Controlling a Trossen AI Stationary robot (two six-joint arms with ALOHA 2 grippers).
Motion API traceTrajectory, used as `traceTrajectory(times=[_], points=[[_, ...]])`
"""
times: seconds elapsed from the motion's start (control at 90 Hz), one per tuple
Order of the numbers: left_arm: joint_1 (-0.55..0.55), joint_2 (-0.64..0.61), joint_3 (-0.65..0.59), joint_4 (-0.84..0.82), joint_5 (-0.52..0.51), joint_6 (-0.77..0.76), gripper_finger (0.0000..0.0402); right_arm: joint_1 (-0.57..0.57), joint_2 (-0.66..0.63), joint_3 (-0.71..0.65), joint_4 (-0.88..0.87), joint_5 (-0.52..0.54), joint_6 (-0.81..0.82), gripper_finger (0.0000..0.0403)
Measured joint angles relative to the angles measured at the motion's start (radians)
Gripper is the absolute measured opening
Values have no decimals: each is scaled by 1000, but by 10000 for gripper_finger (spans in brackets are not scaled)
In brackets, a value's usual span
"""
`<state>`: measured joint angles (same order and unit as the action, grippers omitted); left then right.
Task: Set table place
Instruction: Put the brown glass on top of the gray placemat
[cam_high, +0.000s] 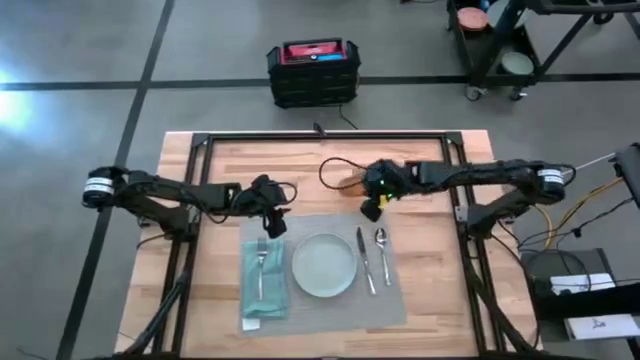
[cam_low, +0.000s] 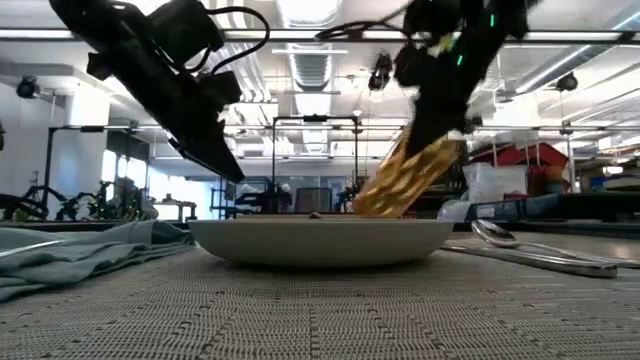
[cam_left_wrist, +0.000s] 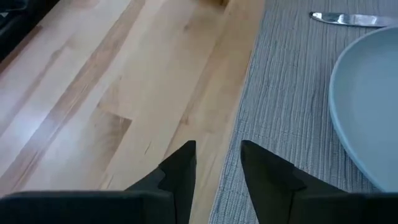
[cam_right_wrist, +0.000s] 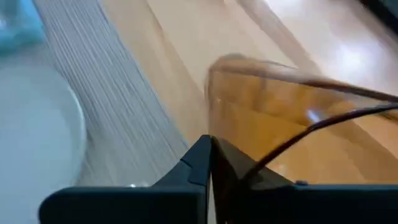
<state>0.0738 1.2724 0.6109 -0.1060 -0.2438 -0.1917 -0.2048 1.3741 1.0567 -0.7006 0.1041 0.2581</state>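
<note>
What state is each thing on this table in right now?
Amber glass: tilted, gripped by right end effector, off the placemat.
Plate: empty, centred on placemat.
Fork: lying on napkin.
Knife, spoon: flat beside plate.
Left end effector: open, empty.

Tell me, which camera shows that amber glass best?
The low view: the amber glass hangs tilted in the right pincer, its whole side visible behind the plate. The right wrist view shows it close but blurred, the high view only a small patch; the left wrist view barely catches it.
</note>
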Motion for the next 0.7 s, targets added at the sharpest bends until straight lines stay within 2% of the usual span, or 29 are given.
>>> traceTrajectory(times=[0.1, 0.256, 0.433, 0.7], points=[[0, 0, 0, 1, 0, 0, 114, -26, 12, 168, -313, 4, -10, 2], [0, 0, 0, 0, 0, 0, 114, -90, 82, 301, -530, -5, -41, 1], [0, 0, 0, 0, 0, -7, 114, -133, 173, 313, -570, -110, -91, 1], [0, 0, 0, -5, 7, -8, 114, -134, 259, 313, -563, -127, -114, 0]])
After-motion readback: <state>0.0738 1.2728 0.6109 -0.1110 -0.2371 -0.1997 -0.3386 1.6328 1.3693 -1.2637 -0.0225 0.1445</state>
